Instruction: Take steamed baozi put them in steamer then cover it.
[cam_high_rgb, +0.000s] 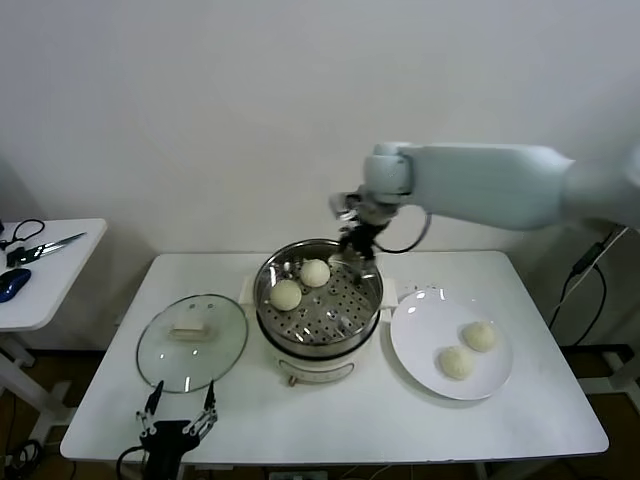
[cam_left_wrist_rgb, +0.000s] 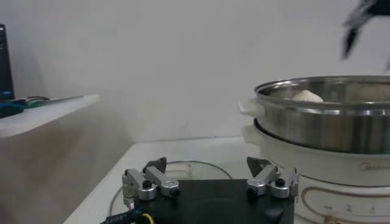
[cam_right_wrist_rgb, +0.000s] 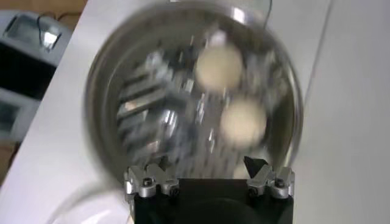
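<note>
The steel steamer stands mid-table on its white base and holds two baozi on the perforated tray. Two more baozi lie on the white plate to its right. My right gripper is open and empty, just above the steamer's far rim; its wrist view looks down on the two buns in the pot. The glass cover lies flat left of the steamer. My left gripper is open and empty at the table's front edge, near the cover.
A side table at the far left carries scissors and a blue object. The steamer's white base fills the right of the left wrist view. The wall runs behind the table.
</note>
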